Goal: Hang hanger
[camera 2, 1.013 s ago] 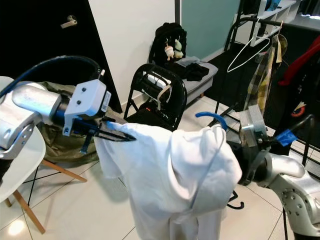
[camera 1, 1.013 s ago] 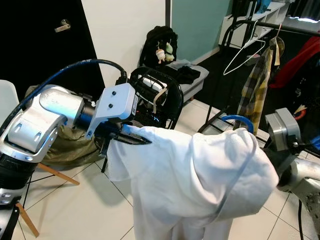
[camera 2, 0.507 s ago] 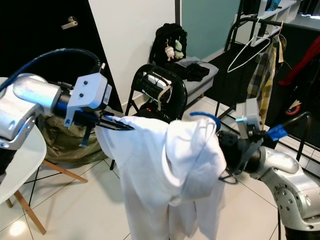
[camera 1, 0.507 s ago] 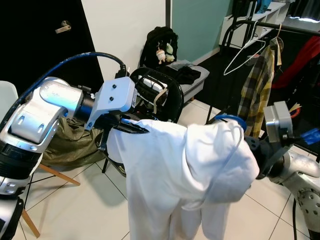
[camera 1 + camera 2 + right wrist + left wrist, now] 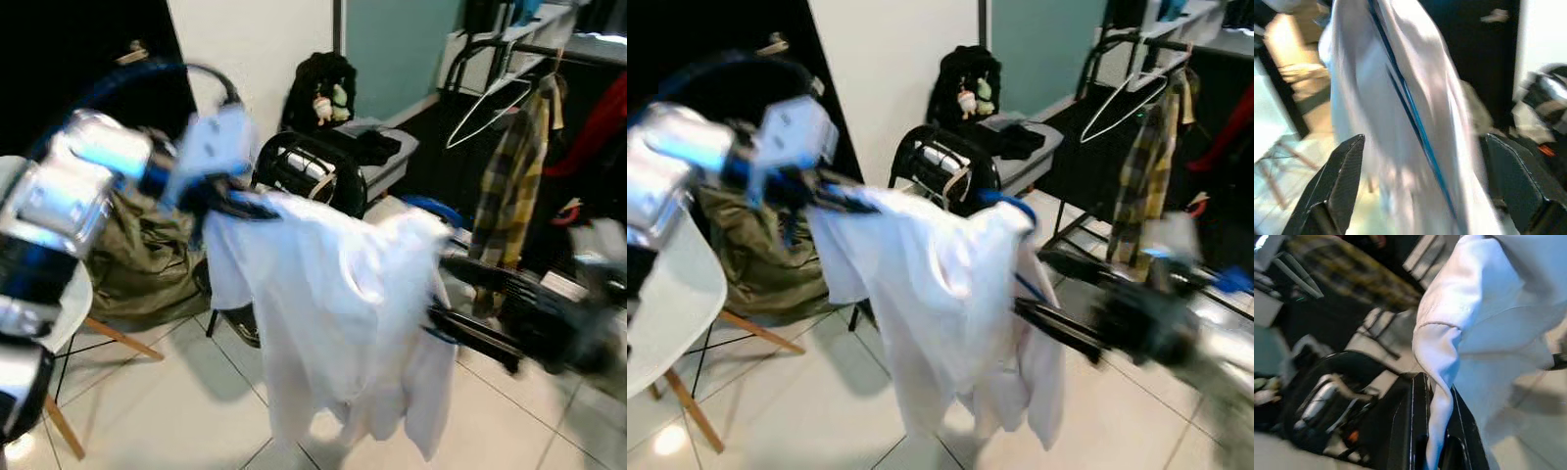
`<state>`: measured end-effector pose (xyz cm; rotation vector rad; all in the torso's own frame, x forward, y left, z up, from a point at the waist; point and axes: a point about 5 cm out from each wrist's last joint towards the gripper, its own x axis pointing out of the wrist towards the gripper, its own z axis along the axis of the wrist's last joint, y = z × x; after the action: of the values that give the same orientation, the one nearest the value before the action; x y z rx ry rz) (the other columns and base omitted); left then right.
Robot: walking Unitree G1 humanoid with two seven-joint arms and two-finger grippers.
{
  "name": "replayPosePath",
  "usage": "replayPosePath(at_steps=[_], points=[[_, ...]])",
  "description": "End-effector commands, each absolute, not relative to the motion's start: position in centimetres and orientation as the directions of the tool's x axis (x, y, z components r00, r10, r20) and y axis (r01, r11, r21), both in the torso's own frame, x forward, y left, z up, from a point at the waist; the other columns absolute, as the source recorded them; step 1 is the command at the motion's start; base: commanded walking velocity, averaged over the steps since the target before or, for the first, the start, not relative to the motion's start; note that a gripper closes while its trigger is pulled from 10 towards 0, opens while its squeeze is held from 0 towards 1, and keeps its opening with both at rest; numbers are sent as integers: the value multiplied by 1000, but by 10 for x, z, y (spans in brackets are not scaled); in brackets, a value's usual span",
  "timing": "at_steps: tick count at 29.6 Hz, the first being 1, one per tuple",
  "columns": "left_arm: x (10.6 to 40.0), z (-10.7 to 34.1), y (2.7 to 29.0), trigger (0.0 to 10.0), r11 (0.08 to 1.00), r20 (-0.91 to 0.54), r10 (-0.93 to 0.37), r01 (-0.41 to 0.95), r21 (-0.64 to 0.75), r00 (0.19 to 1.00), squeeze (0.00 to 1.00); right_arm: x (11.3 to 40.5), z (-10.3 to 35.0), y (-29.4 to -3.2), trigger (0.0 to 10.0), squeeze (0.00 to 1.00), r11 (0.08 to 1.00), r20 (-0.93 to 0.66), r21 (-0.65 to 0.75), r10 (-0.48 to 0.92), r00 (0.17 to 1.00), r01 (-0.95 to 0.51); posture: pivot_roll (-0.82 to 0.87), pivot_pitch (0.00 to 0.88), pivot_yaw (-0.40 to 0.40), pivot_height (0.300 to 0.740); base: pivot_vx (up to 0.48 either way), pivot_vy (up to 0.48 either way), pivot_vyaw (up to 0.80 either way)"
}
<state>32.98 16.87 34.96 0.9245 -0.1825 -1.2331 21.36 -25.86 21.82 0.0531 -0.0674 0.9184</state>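
Released by the right tool (image 5: 1420,186), whose fingers now stand spread apart, the blue hanger (image 5: 1011,204) and its white garment (image 5: 333,294) sag before the black chair (image 5: 323,181); the left tool (image 5: 1432,431) pinches the cloth's upper edge.

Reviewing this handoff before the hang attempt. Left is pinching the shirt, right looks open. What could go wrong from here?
1. The left gripper pinches just one fold of the white shirt; its weight could drag that fold out.
2. The right gripper is open around the shirt and the blue hanger, gripping neither, so the hanger may slip down inside the fabric.
3. The head views are motion-blurred; aiming for the clothes rack now risks misjudging it.
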Motion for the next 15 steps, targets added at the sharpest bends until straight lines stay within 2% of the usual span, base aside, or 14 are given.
replayPosePath(at_steps=[1, 9, 12, 13, 14, 15], points=[[329, 362, 174, 0, 60, -309, -862, 686, 725, 401, 0, 211, 222, -261, 10000, 1000, 600, 95, 4, 796, 598, -800, -59, 34, 89, 740, 0, 0, 0], [334, 362, 175, 0, 55, -313, -854, 670, 741, 416, 0, 206, 217, -274, 10000, 1000, 661, 102, 26, 744, 660, -750, -67, 29, 93, 740, 0, 0, 0], [335, 366, 173, 0, 49, -303, -858, 653, 756, 415, 0, 211, 206, -272, 10000, 1000, 707, 90, 42, 701, 707, -706, -67, 29, 93, 740, 0, 0, 0], [336, 369, 172, 0, 51, -291, -861, 641, 766, 416, 0, 218, 199, -271, 10000, 1000, 745, 86, 56, 660, 746, -665, -62, 27, 95, 740, 0, 0, 0], [336, 369, 172, 0, 51, -291, -861, 641, 766, 416, 0, 218, 199, -271, 10000, 1000, 745, 86, 56, 660, 746, -665, -62, 27, 95, 740, 0, 0, 0], [337, 374, 173, 0, 70, -265, -865, 625, 777, 426, 0, 226, 191, -271, 10000, 1000, 789, 80, 86, 603, 794, -608, -59, 26, 96, 740, 0, 0, 0]])
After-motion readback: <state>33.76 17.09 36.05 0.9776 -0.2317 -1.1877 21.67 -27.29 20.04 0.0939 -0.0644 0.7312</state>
